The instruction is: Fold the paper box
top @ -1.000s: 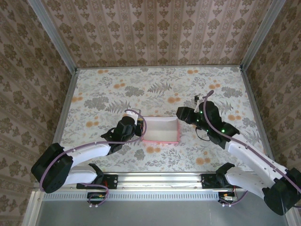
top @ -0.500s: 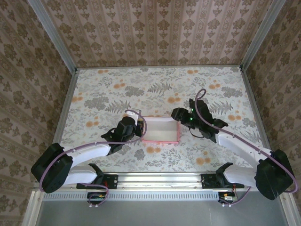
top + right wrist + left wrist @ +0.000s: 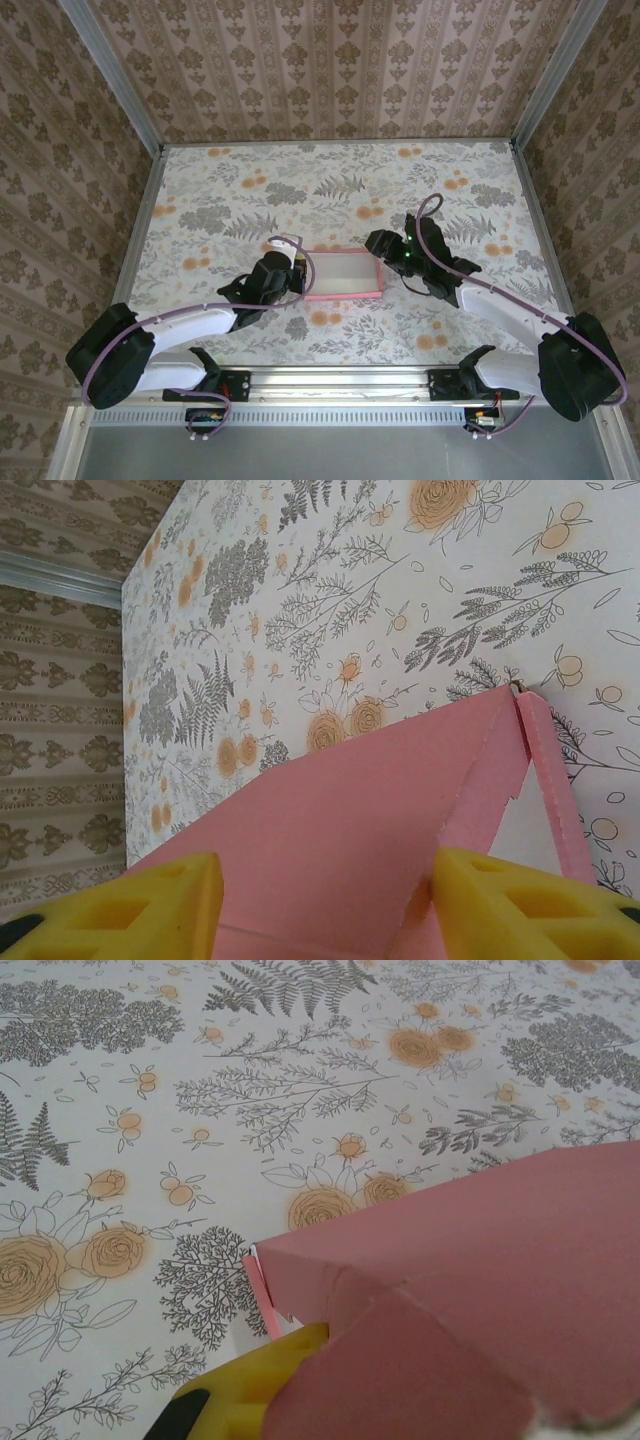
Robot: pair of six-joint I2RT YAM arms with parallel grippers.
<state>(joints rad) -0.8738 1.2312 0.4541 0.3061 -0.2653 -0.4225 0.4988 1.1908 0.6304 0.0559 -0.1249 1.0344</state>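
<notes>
- Left end effector (image 3: 297,270): fingers pinched together on the left wall of the paper box (image 3: 343,275).
- The paper box sits mid-counter (image 3: 300,180), walls partly raised, so the step looks like wall-forming.
- Right end effector (image 3: 378,243): fingers apart, straddling its right wall; next it likely needs to close and fold.

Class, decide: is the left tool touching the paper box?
Touching. In the left wrist view, pink card of the paper box lies directly on the yellow finger of the left tool, with no gap.
</notes>
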